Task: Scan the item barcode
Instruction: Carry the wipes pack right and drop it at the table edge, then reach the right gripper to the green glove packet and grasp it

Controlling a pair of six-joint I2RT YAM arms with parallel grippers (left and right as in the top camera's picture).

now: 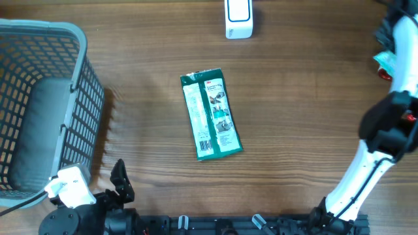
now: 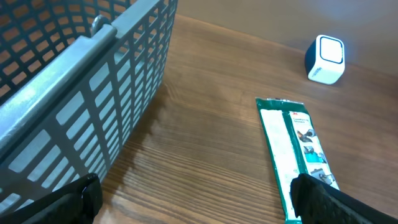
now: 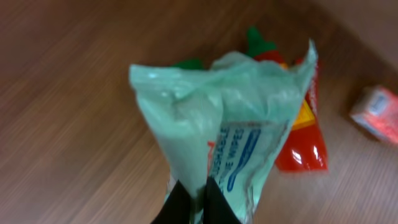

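My right gripper (image 3: 198, 188) is shut on the lower edge of a pale green wipes pack (image 3: 217, 124), which hangs above the table at the far right; overhead only a teal corner of the pack (image 1: 384, 61) shows beside the arm. The white and blue scanner (image 1: 238, 18) stands at the table's far edge, also seen in the left wrist view (image 2: 326, 59). A dark green flat packet (image 1: 210, 114) lies in the middle of the table. My left gripper (image 2: 199, 202) stands open high over the wood near the front left, its right finger (image 2: 323, 199) over that packet's (image 2: 295, 146) near end.
A grey mesh basket (image 1: 78, 78) fills the left side, close to my left gripper (image 2: 106, 68). Under the held pack lie a red sauce bottle (image 3: 305, 134) and a small pink box (image 3: 376, 112).
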